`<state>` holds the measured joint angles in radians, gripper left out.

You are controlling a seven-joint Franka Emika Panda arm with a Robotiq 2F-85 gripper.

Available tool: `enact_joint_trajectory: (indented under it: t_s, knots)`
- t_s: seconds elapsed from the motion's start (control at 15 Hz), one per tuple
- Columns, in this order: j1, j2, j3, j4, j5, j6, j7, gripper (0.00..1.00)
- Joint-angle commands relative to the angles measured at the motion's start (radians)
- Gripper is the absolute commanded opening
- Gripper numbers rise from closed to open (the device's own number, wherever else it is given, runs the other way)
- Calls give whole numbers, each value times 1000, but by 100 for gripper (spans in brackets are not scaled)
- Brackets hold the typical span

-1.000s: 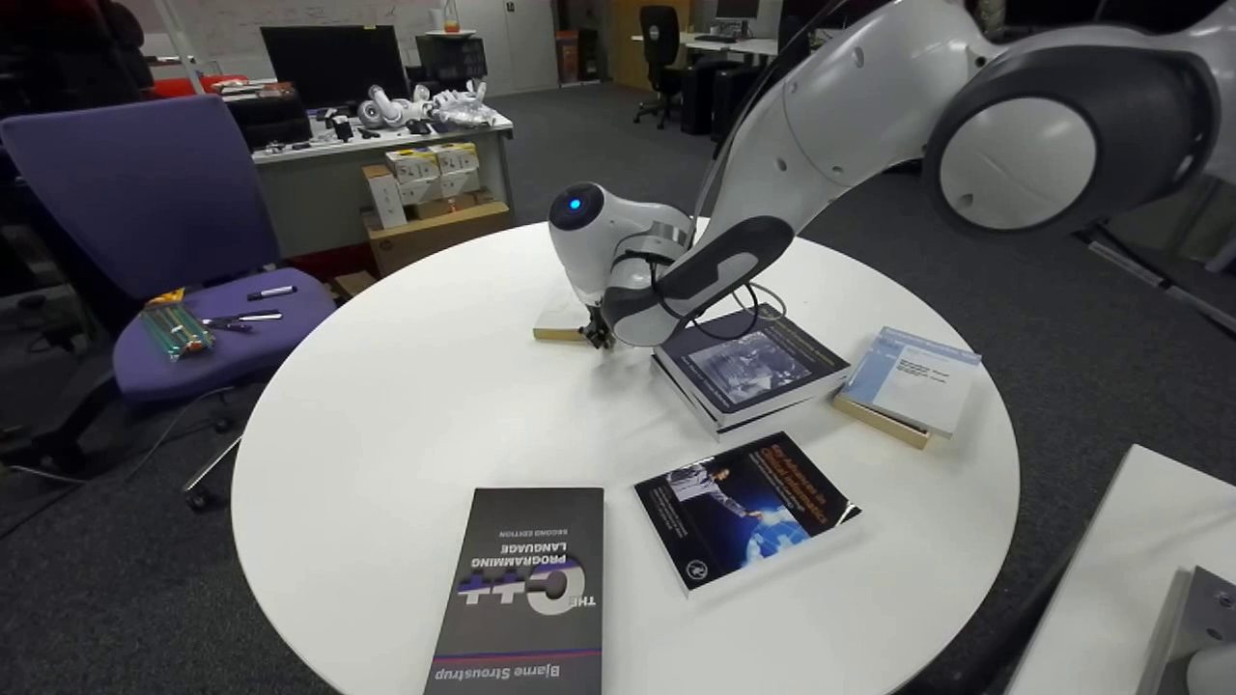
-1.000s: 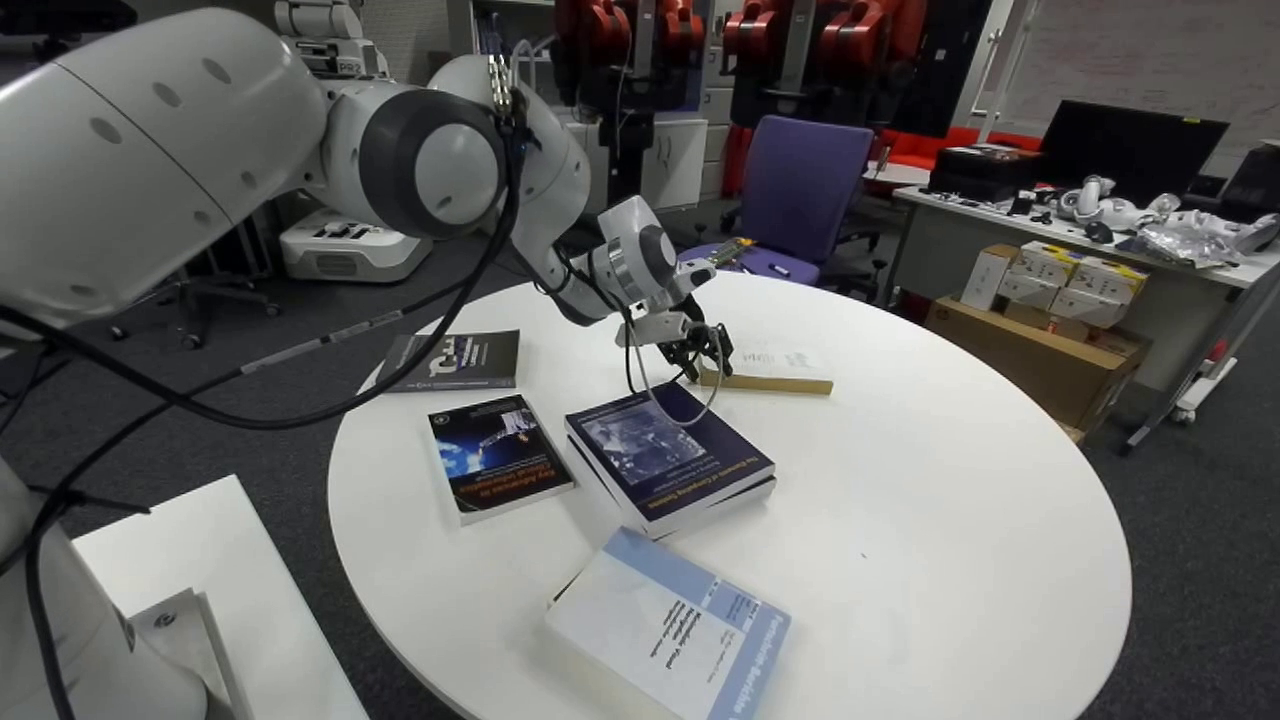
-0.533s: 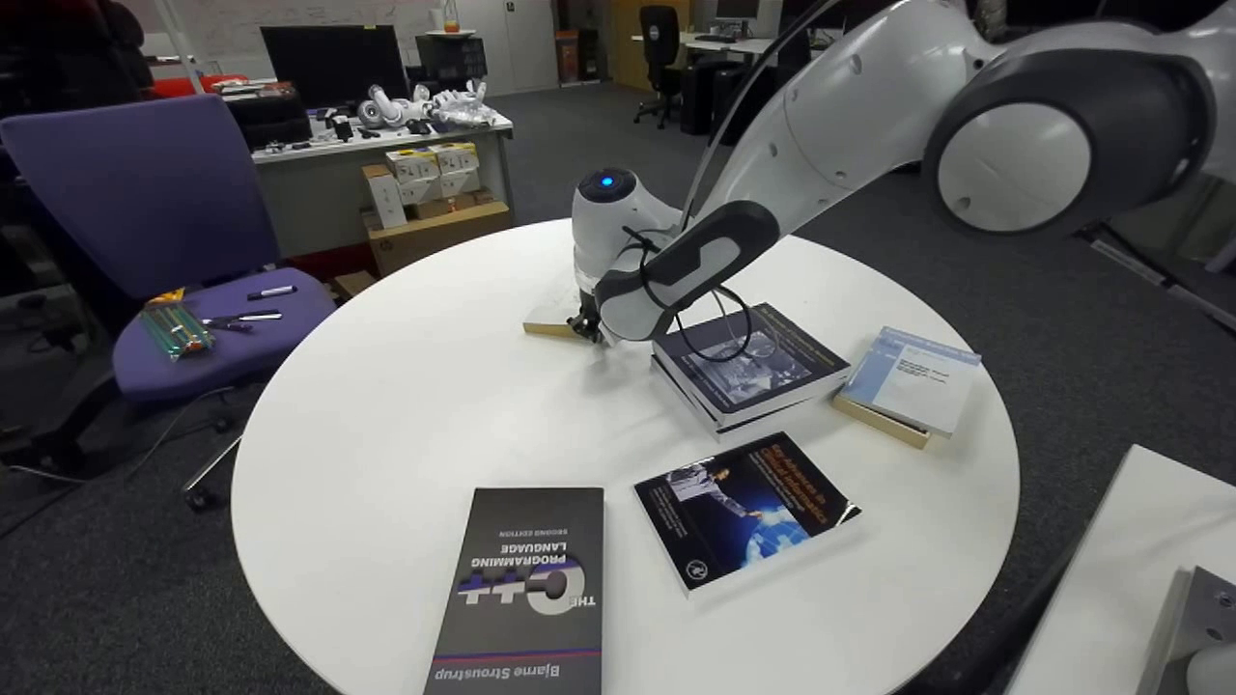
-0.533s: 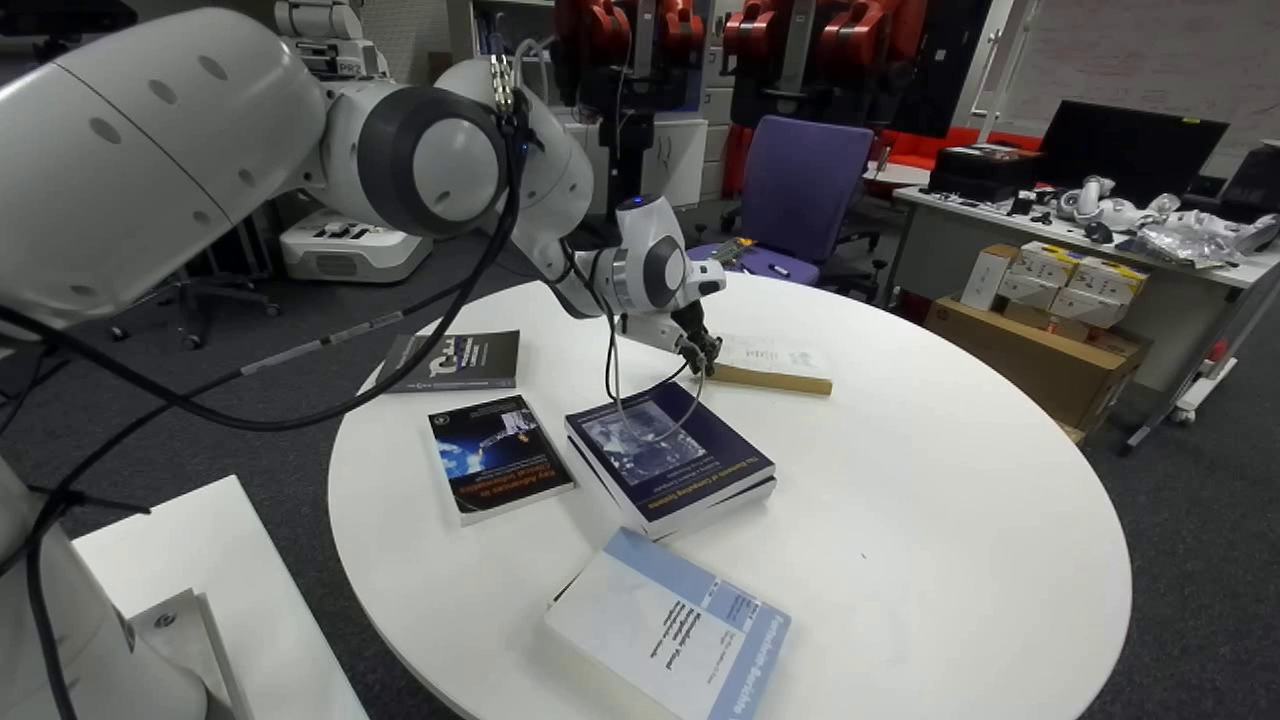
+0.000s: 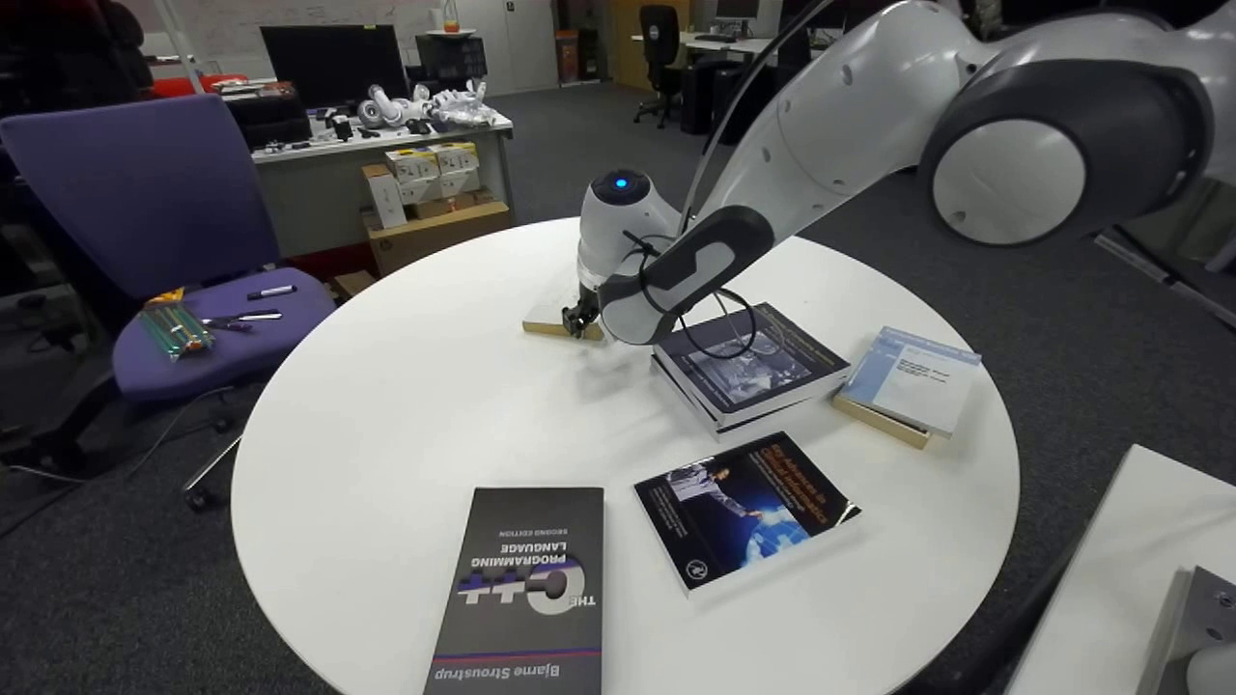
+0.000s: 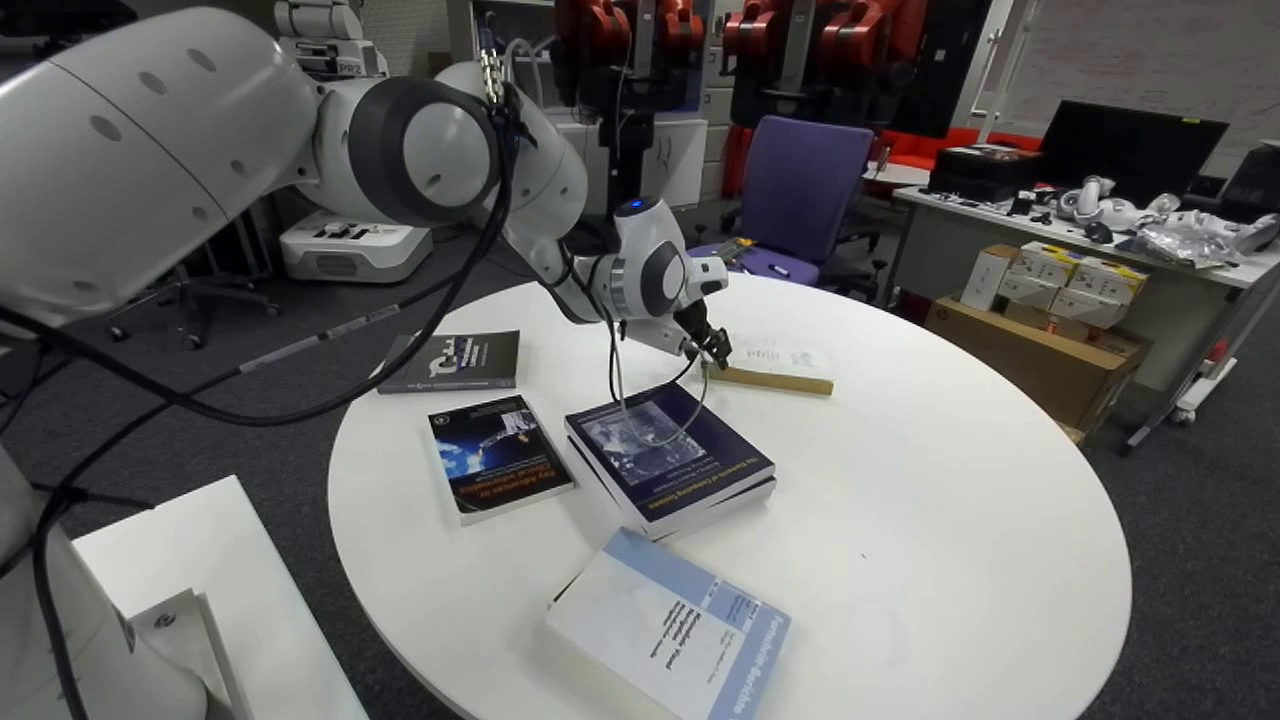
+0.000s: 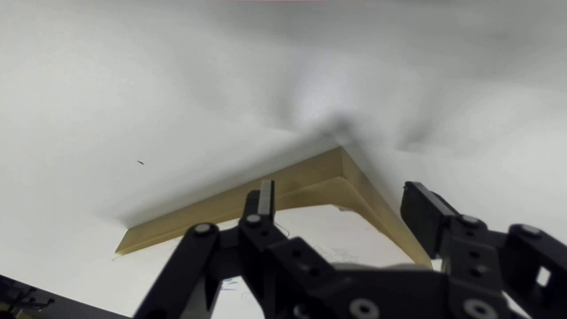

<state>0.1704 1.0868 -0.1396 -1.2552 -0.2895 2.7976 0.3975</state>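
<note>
The robot's wrist (image 5: 616,232) was leaning over a second ago; now it stands nearly upright, the blue light on its cap facing up. The white-covered book (image 7: 330,226) has shifted slightly toward the purple chair (image 5: 126,193), and in an exterior view its tan page edge now shows on both sides of the tool (image 7: 339,182). The stacked dark-blue books (image 6: 665,450) and the grey C++ book (image 5: 531,589) lie just where they were.

The tool is released, its jaws spread well apart. From the wrist, one finger (image 7: 251,208) hangs over the cover while its mate is just off the side edge, the book's corner showing between them; I can't tell whether either touches it. The book itself lies flat on the round white surface (image 5: 415,425), near the dark-blue stack.
</note>
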Motion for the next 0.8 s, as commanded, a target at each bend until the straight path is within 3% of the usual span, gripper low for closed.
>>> enact_joint_trajectory:
  t_s: [0.0, 0.2, 0.4, 0.73]
  knots:
    - [40, -66, -53, -94, 34, 58, -39, 100]
    - [38, -77, -29, -99, 3, -1, -184, 100]
    - [61, -70, -51, -81, -27, -73, -282, 100]
    - [105, -61, -104, -59, -90, -102, -337, 100]
